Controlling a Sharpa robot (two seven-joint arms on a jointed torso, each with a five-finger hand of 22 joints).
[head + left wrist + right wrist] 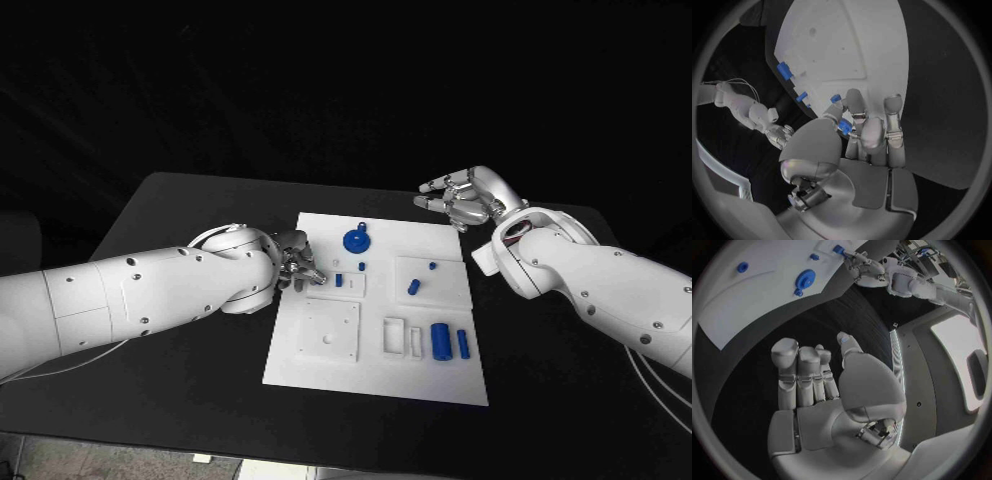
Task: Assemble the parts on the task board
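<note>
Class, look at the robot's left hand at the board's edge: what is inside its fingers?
The left hand pinches a small blue part over the task board. The fingers cover most of it, so its shape cannot be told.

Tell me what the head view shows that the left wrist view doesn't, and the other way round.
Head view alone: the whole task board on the black table, the round blue part near its far edge, two blue cylinders at its near right, and the right hand raised beyond the board's far right corner, holding nothing.

Left wrist view alone: a close look at a small blue part pinched in the left hand's fingers.

Both: the left hand at the board's left edge, and the white board itself.
</note>
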